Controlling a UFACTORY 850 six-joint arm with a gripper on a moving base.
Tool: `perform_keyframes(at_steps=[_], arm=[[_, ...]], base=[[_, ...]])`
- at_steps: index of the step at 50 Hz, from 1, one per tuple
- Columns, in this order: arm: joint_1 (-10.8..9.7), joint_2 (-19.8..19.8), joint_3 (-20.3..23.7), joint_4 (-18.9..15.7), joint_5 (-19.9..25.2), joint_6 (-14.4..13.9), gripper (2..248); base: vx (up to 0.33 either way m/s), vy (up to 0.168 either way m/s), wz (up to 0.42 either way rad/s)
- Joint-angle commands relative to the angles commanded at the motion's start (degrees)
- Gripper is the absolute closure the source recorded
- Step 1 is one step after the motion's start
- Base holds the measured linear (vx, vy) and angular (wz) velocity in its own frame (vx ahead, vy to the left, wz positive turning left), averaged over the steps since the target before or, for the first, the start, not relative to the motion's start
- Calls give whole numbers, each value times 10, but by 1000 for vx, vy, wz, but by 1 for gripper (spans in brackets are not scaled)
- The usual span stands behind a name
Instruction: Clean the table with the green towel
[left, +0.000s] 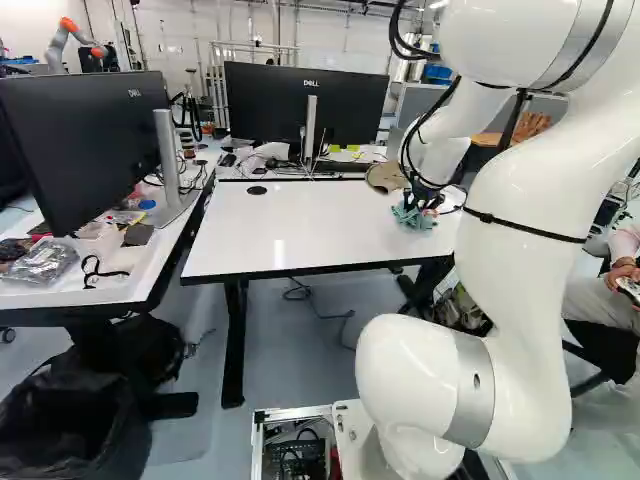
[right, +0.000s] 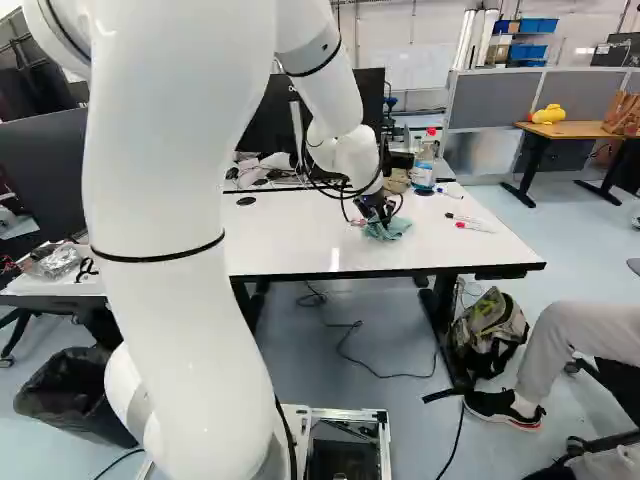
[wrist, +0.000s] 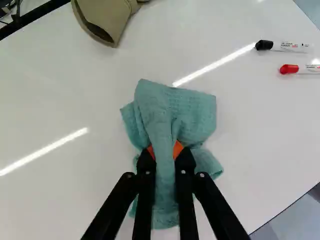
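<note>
In the left base view the gripper (left: 424, 202) is down at the right part of the white table (left: 300, 230), with the green towel (left: 414, 217) beneath it. The right base view shows the towel (right: 388, 229) bunched on the tabletop under the wrist. Seen from the wrist, the gripper (wrist: 165, 152) is shut on the towel (wrist: 175, 107): a fold is pinched between the orange pads, and the rest spreads ahead of and beside the fingers on the table.
Ahead of the gripper lies a beige cap (wrist: 107, 20). Black and red markers (wrist: 285, 46) lie on the table. A bottle (right: 424, 165) stands near the far edge, and monitors (left: 305, 105) stand behind. A person sits to the right.
</note>
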Motion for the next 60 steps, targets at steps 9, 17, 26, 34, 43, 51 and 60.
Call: perform_keyframes(at_steps=[9,17,26,34,43,51,60], arm=[[-14,-5,-6,0,0,0,200],[-27,-15,-18,0,0,0,200],[-32,-33,-41,0,0,0,200],[-26,-49,-61,0,0,0,200],[-17,-67,-84,0,0,0,200],[-7,-81,-103,0,0,0,200],[6,-94,-120,0,0,0,200]], base=[[0,0,0],[0,0,0],[0,0,0],[0,0,0],[0,0,0],[0,0,0],[0,0,0]])
